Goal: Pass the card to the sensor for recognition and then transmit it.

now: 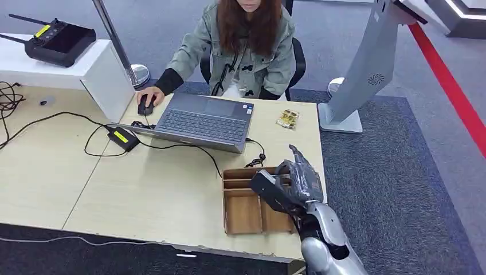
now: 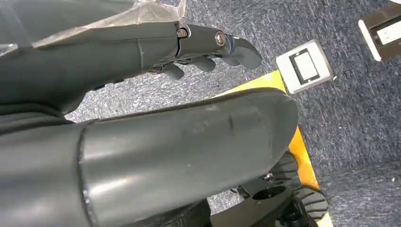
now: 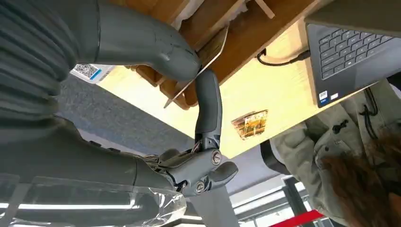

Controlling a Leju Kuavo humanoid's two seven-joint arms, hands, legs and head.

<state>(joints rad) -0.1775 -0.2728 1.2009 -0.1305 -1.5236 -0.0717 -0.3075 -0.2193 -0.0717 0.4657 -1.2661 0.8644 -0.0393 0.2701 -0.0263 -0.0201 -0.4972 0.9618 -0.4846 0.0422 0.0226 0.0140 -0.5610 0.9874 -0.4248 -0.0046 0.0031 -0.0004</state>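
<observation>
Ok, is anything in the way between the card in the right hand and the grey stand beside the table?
Nothing visible does. The right hand pinches the card above the wooden tray. Only bare table and carpet lie between it and the grey stand. The small packet lies flat, aside.

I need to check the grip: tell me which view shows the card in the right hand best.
The right wrist view. There the card is seen close up, edge-on, pinched between the right hand's thumb and a finger above the wooden tray. In the head view the right hand hides the card. The left wrist view looks at carpet instead.
</observation>
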